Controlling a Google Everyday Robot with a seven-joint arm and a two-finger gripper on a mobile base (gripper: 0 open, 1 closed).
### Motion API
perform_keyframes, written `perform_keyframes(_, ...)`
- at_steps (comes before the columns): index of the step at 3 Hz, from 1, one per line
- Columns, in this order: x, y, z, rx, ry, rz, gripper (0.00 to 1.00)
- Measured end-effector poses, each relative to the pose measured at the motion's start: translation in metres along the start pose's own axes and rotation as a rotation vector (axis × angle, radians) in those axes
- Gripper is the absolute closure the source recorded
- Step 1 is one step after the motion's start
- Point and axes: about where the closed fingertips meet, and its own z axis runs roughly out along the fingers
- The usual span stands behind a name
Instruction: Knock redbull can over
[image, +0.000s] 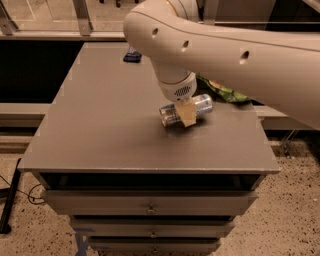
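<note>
The redbull can (202, 105) lies on its side right of the middle of the table (100, 130), well clear of the front edge, with the gripper (186, 114) down across its middle (grip cannot be told) and a green bag (226, 93) near behind.

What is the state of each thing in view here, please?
redbull can: lying on its side on the table.
gripper: low over the can's middle.
green snack bag: lying crumpled at the table's right edge, partly hidden by the arm.
drawers: shut.
</note>
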Motion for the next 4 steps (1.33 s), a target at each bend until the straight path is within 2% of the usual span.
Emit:
perform_keyframes(2,0.007,0.002,-0.004,-0.011,-0.02,0.044,0.16)
perform_keyframes(3,0.006,0.007,-0.003,-0.022,-0.04,0.059,0.0)
perform_keyframes(4,0.006,0.012,-0.007,-0.027,-0.081,0.085,0.0)
